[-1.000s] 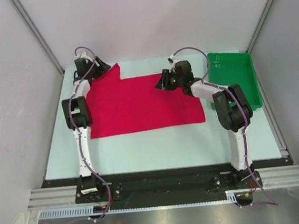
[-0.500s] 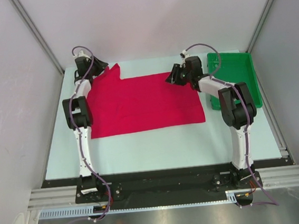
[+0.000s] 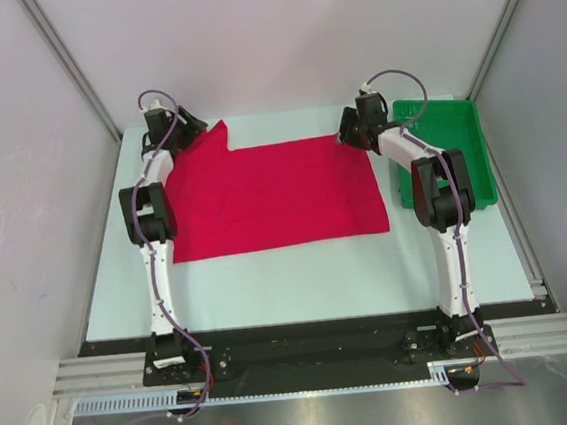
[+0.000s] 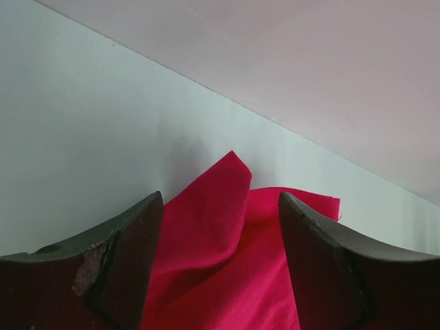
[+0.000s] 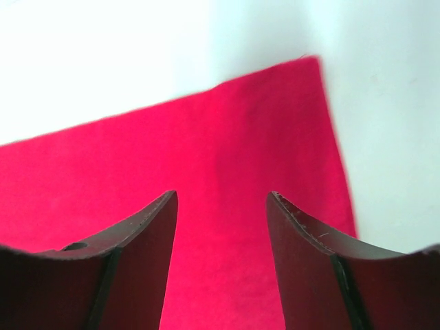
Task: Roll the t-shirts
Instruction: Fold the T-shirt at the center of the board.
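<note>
The crimson-red t-shirt (image 3: 272, 194) lies spread flat on the pale table (image 3: 300, 276), with a pointed flap sticking up at its far left corner. My left gripper (image 3: 193, 131) is open at that corner. In the left wrist view the t-shirt (image 4: 227, 247) fills the gap in the left gripper (image 4: 220, 199), with the raised flap just ahead. My right gripper (image 3: 344, 133) is open at the far right corner. In the right wrist view the right gripper (image 5: 221, 196) straddles flat t-shirt fabric (image 5: 220, 151), near its corner.
A green tray (image 3: 461, 120) stands at the far right, just beside the right arm. Grey side walls and a back wall enclose the table. The bare table runs along the near side of the shirt, up to the arm bases.
My right gripper has moved right and farther back along the shirt's far edge, from near its middle to the far right corner. The left gripper has stayed at the far left corner.
</note>
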